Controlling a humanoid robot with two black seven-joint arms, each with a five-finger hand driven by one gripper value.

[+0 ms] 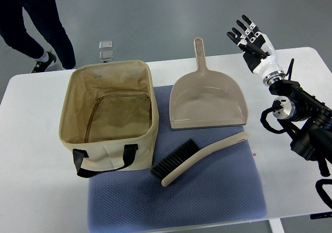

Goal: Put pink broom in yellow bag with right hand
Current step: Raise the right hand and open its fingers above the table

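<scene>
A pale pink-beige hand broom (pixel 197 158) with black bristles lies flat on the blue mat (pixel 218 191), handle pointing up right. The yellowish open fabric bag (pixel 109 113) with black handles stands at the mat's left, its mouth facing up. My right hand (pixel 250 38) is raised at the upper right past the table's far edge, fingers spread and holding nothing, well away from the broom. The left arm does not show.
A matching dustpan (pixel 207 100) lies on the mat behind the broom, handle pointing away. The mat rests on a white table (pixel 31 191). A person's legs (pixel 36 25) stand on the floor at the upper left. Two small clear items (pixel 106 49) lie behind the bag.
</scene>
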